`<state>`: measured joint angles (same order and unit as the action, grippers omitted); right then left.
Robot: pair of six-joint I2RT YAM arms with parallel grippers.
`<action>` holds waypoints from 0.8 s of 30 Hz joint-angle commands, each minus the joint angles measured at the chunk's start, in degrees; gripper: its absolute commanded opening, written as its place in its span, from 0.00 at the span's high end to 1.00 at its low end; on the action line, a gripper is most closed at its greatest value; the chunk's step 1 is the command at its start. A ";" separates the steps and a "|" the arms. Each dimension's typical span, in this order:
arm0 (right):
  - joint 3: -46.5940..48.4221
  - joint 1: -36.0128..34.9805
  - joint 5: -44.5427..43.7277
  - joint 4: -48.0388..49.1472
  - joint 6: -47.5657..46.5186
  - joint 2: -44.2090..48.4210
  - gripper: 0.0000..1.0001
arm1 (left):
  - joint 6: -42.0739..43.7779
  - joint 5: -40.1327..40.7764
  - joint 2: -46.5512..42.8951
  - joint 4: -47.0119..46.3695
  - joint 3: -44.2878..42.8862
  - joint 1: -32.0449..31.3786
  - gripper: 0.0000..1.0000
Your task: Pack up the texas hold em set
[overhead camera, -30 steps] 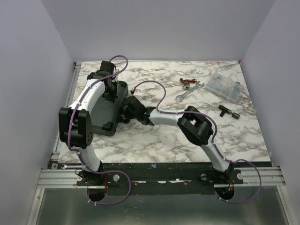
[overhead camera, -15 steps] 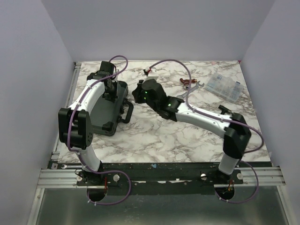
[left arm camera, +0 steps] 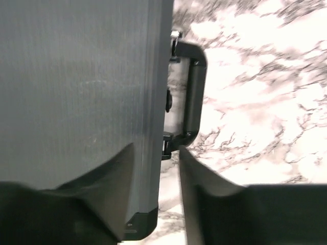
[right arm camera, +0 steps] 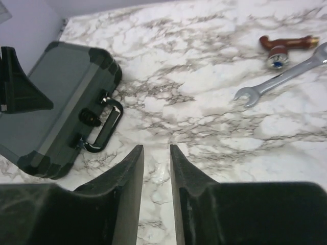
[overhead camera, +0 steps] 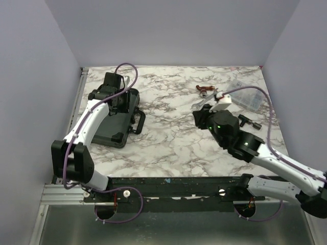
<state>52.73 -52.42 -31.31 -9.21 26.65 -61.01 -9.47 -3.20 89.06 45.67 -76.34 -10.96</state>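
Observation:
The black briefcase [overhead camera: 113,121] lies shut on the left of the marble table, its handle [overhead camera: 139,122] pointing right. Chips, cards and discs are hidden inside it. My left gripper [overhead camera: 121,102] hovers over the case's far right part. In the left wrist view it [left arm camera: 156,153] is open, with one finger over the lid [left arm camera: 76,92] and the other past the edge near the handle [left arm camera: 194,97]. My right gripper [overhead camera: 202,118] is out over the middle of the table, well right of the case. Its fingers [right arm camera: 156,153] stand a narrow gap apart, holding nothing. The case [right arm camera: 56,102] also shows in the right wrist view.
A silver wrench [overhead camera: 206,100] and a red-brown fitting [overhead camera: 204,89] lie at the back centre-right. A clear compartment box [overhead camera: 245,93] stands at the back right, with a small black T-shaped piece [overhead camera: 248,121] in front of it.
My right arm has drawn back from the case's handle, rightward and upward. My left arm has shifted slightly but stays over the case.

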 commanded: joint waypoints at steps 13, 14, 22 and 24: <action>4.90 -0.05 -19.76 -33.11 2.03 30.14 0.22 | -4.34 -7.33 -43.27 -29.77 18.30 -2.13 0.21; 5.89 -0.07 -20.13 -33.39 1.88 30.70 0.15 | -4.68 -7.31 -45.64 -30.09 18.78 -2.14 0.19; 13.89 -0.05 -24.02 -30.49 -6.96 30.89 0.00 | -4.76 -3.24 -61.54 -27.23 19.28 -2.14 0.11; 15.96 -0.12 -25.37 -29.82 -9.01 30.29 0.00 | -4.42 -1.69 -64.42 -26.40 18.65 -2.14 0.09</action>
<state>65.08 -52.42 -51.51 -39.11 22.98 -29.87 -13.78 -8.36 29.56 18.04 -56.90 -12.88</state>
